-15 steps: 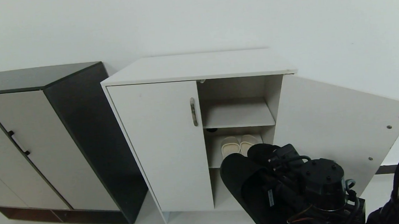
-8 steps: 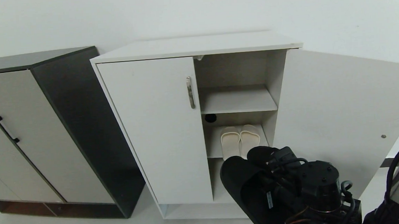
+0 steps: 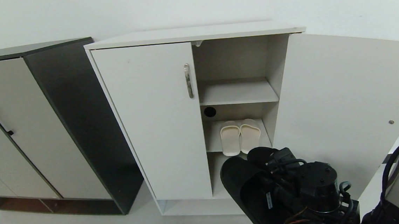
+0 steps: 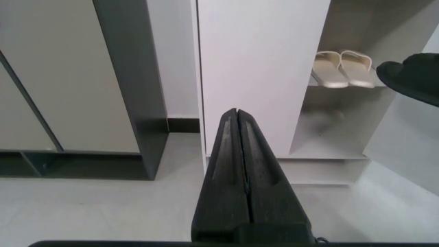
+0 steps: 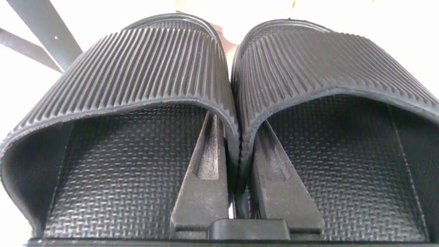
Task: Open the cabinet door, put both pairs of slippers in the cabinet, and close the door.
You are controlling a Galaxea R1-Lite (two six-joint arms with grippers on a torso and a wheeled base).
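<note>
1. The black slippers [image 3: 241, 179] sit side by side in the right gripper [image 5: 238, 134]: one finger is inside each, and the jaws squeeze their inner walls together.
2. At 12 o'clock from them, the cream slippers [image 3: 239, 135] lie on the middle shelf of the white cabinet [image 3: 194, 33].
3. The open door [image 3: 343, 109] stands at 3 o'clock.
4. The left gripper [image 4: 237, 118] is pressed closed, holding nothing.

black slippers [image 5: 168, 89]: matt rubbery, straps finely ribbed, footbeds diamond-textured. cream slippers [image 3: 230, 138] look like smooth matt foam. cabinet [image 3: 151, 122] is smooth matt white laminate board, its handle [image 3: 188, 81] brushed metal with a dull sheen.
</note>
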